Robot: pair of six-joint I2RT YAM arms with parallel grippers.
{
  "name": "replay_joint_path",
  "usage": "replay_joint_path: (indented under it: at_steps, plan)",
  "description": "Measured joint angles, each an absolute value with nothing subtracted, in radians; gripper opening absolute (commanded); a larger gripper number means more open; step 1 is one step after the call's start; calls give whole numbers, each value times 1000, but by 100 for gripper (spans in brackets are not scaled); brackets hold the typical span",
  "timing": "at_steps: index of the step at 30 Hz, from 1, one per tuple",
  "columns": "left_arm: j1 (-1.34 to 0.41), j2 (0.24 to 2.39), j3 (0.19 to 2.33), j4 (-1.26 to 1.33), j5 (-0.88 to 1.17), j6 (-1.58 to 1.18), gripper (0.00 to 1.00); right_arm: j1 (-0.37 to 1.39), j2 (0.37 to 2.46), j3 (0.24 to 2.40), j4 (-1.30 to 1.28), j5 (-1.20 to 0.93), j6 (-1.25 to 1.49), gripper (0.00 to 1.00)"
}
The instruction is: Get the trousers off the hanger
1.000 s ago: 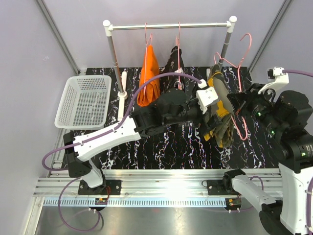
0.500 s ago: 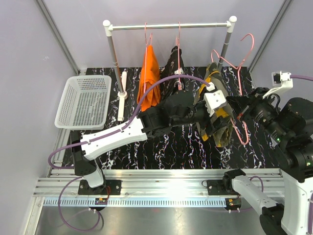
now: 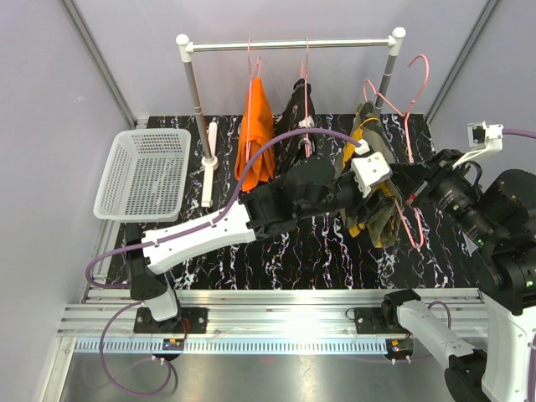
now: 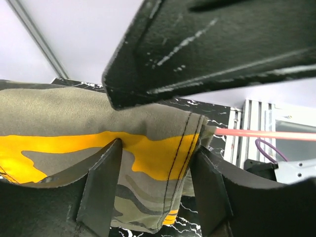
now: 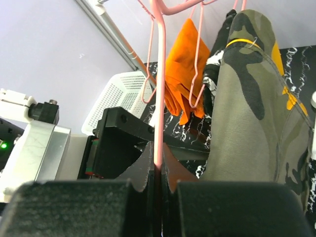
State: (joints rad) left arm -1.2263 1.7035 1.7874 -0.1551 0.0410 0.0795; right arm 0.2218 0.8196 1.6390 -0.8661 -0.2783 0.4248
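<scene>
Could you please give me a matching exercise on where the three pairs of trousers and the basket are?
1 orange trousers; 2 black speckled trousers; 3 camouflage trousers; 4 white basket.
A table's left end; B between the fingers of the left gripper; C hanging left of rail's middle; D hanging at rail's middle.
Pairs: 1-C, 2-D, 3-B, 4-A.

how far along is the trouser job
Done: nothing is off a hanger yet. In hand: the right fingers pinch the pink hanger, off the rail, with the camo pair draped on it and the left fingers either side of the cloth. Left: pull that pair free, then the orange pair and black pair, both hanging on the rail.
</scene>
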Motion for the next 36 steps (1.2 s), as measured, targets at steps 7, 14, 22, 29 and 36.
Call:
replay_joint_path:
  at_steps: [7,14,22,29,36]
  plan:
    - [-1242,1704,1787,-112,-38,71,0,221,818,1631,-833,-304,450,0]
    - [-1255,1696,1762,-72,-162,65,0,221,817,1583,-793,-286,444,0]
    - [-1251,1644,1701,-59,-381,84,0,222,817,1456,-770,-193,419,0]
    - [-1250,1557,1694,-61,-485,135,0,222,820,1380,-724,-183,410,0]
    - [-1248,1489,1766,-19,-609,226,0,223,808,1316,-723,-173,387,0]
